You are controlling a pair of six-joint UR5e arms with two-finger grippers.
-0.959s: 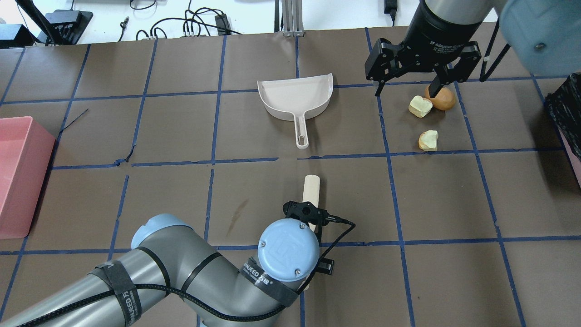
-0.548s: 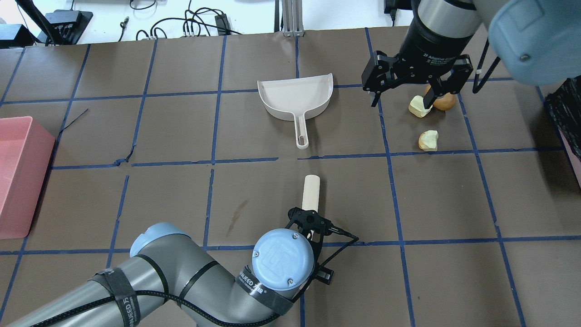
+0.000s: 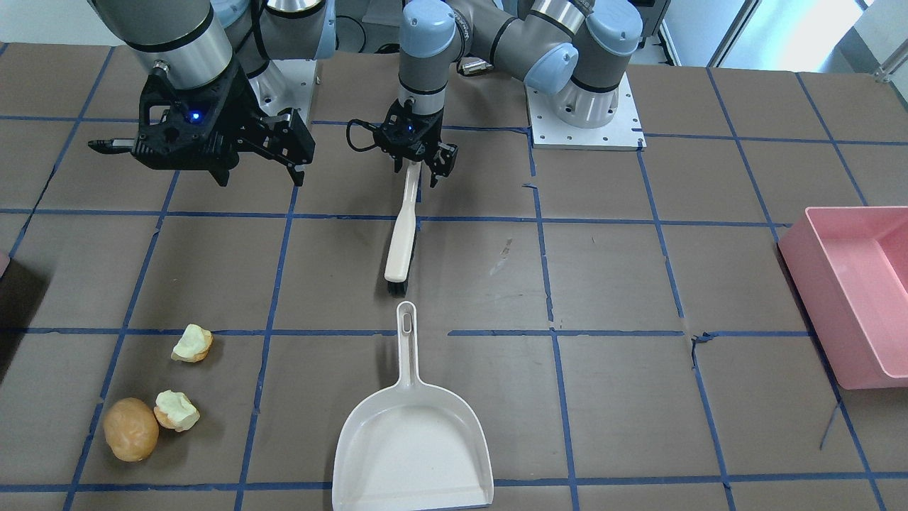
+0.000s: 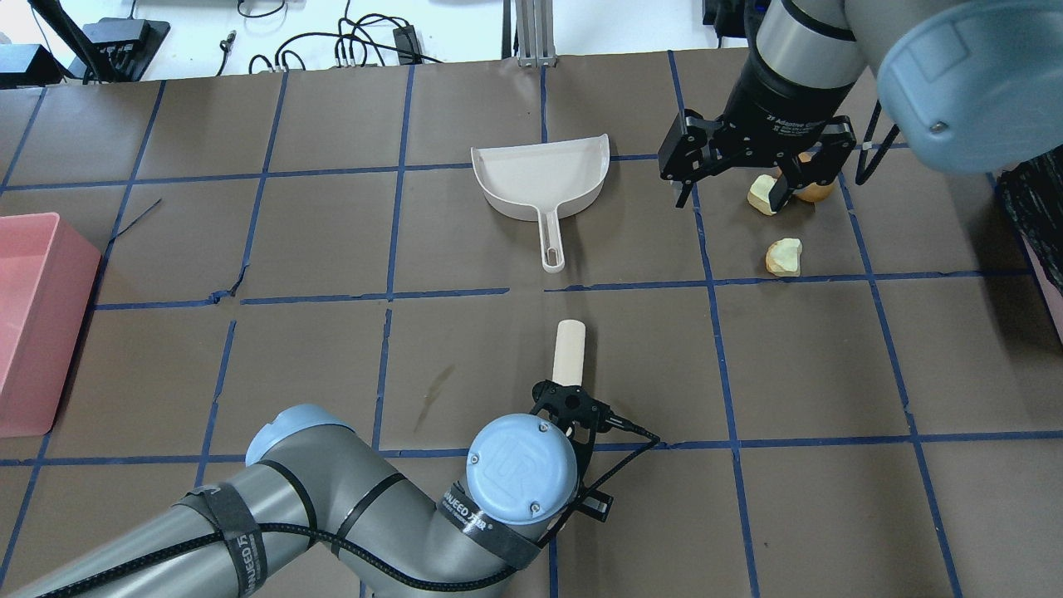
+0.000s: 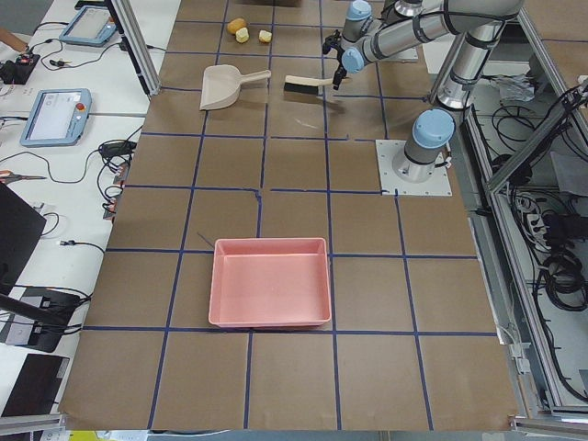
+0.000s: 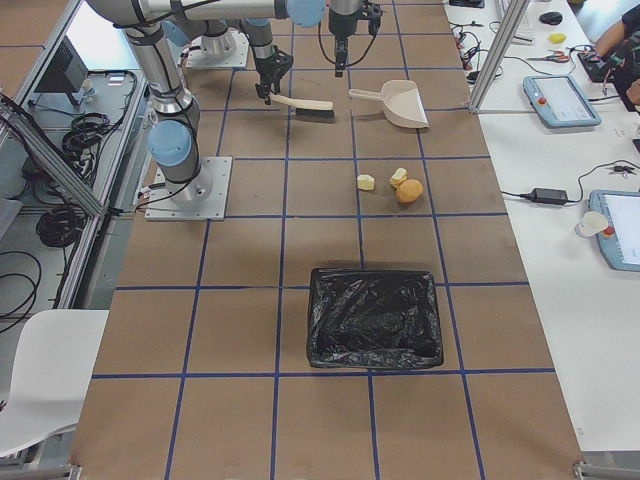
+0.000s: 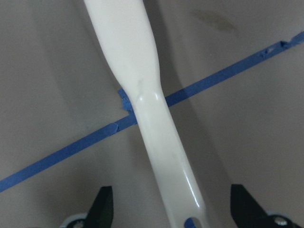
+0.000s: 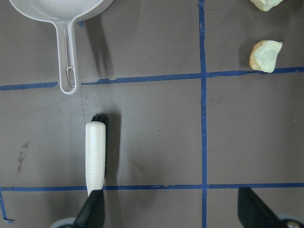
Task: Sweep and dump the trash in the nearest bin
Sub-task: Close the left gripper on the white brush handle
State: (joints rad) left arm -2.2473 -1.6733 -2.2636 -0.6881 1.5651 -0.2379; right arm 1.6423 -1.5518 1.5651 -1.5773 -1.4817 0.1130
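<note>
The trash lies at the far right: a golden-brown bun and two pale chunks. My right gripper hangs open and empty high over the table, nearer to me than they are, and hides part of the bun from overhead. My left gripper is open, its fingers straddling the handle of the cream brush lying on the table. The white dustpan lies empty beyond the brush. The bin, lined with a black bag, stands at the table's right end.
A large light-pink tub stands at the left edge of the table. The bin's black bag shows at the overhead view's right edge. Blue tape lines grid the brown tabletop.
My right gripper has come down a little, covering more of the bun. My left gripper has stayed over the same spot on the brush handle. Both stay open.
</note>
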